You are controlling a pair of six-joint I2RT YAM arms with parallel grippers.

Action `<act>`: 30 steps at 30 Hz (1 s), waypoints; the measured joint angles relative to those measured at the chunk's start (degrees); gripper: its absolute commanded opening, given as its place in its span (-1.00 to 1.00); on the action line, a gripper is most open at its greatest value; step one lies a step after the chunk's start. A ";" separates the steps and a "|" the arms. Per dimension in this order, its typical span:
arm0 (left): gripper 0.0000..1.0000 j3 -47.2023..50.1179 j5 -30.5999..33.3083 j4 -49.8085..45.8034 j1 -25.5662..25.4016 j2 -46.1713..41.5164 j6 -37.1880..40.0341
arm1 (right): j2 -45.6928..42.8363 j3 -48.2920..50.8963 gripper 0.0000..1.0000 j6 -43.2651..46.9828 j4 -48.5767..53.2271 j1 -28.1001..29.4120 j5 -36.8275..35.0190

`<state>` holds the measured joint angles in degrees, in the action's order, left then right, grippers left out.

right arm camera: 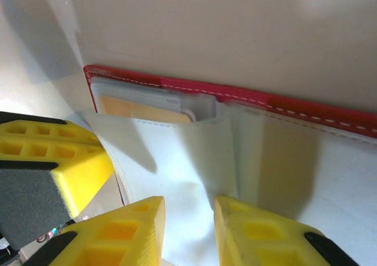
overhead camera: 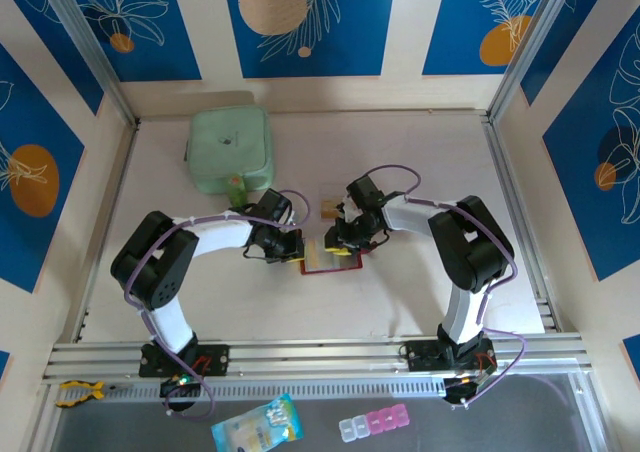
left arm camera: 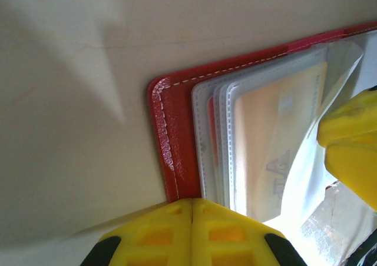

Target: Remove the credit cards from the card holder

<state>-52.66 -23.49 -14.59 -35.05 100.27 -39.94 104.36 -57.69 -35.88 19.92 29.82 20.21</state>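
a: at the table's centre, how does the card holder lie, and what room surrounds it?

b: it lies open and flat between both arms. bare table extends to its left, right and near sides. a mint-green pouch sits well apart at the far left, and a loose tan card lies just beyond the holder's far edge.

a: state of the left gripper?

b: its fingers are pressed together with no gap, tips at the holder's red stitched edge. whether they pinch the cover cannot be told.

a: and the right gripper?

b: narrowly parted. a clear sleeve lies across the gap, and the pads are not closed on it.

a: what do the wrist views add to the top view?

b: the left wrist view shows the stacked sleeves with an orange card inside one. the right wrist view shows that card's top edge tucked below the red spine, with a sleeve folded upward.
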 measured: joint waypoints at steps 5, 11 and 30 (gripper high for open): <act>-0.89 -0.15 0.04 -0.24 0.00 0.00 0.00 | 0.00 0.66 -0.45 0.74 -0.76 -0.68 1.49; -0.80 -0.70 1.05 -2.05 0.00 -1.16 -0.17 | 0.00 1.31 -0.46 1.18 -1.51 -1.11 2.60; -0.46 -2.38 -3.34 3.48 -1.86 -3.26 -6.21 | 0.02 2.73 -0.47 1.16 -3.52 -1.79 4.09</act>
<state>-55.05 -26.83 -11.11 -36.91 97.01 -46.15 104.38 -54.96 -34.72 16.40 28.03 24.29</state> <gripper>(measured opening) 0.268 0.268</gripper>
